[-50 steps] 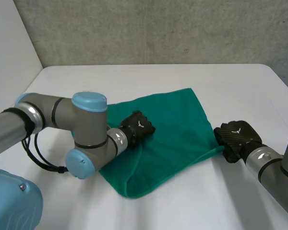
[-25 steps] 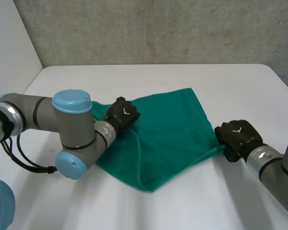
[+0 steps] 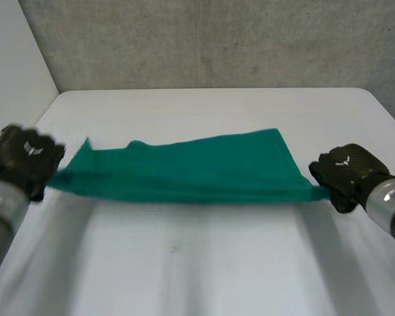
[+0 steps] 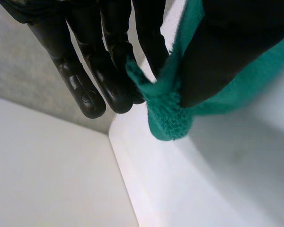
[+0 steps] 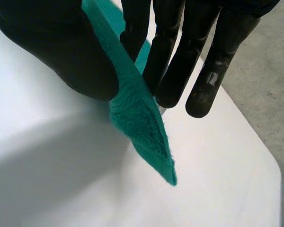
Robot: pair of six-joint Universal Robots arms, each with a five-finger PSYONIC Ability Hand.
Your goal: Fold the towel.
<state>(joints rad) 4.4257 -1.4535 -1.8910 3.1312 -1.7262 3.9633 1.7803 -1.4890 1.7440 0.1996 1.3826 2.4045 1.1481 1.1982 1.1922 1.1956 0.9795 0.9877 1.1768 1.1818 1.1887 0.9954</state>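
Observation:
A green towel (image 3: pixel 191 168) is stretched taut between my two hands above the white table (image 3: pixel 204 263). My left hand (image 3: pixel 23 161) holds the towel's left end; in the left wrist view its thumb (image 4: pixel 227 52) pinches a green corner (image 4: pixel 168 118) against the fingers (image 4: pixel 109 61). My right hand (image 3: pixel 349 172) holds the right end; in the right wrist view the thumb (image 5: pixel 52 47) pinches a pointed green corner (image 5: pixel 142 132) against the fingers (image 5: pixel 180 52). The far edge of the towel rises unevenly toward the right.
A grey wall (image 3: pixel 210 43) stands behind the table's far edge. A pale wall (image 3: pixel 13 72) runs along the table's left side, close to my left hand. The table's right edge (image 5: pixel 265 156) lies just past my right hand.
My left hand has swung out from over the towel to the table's left side, pulling a corner with it. The crumpled towel is now drawn out into a long band. The right hand moved slightly right.

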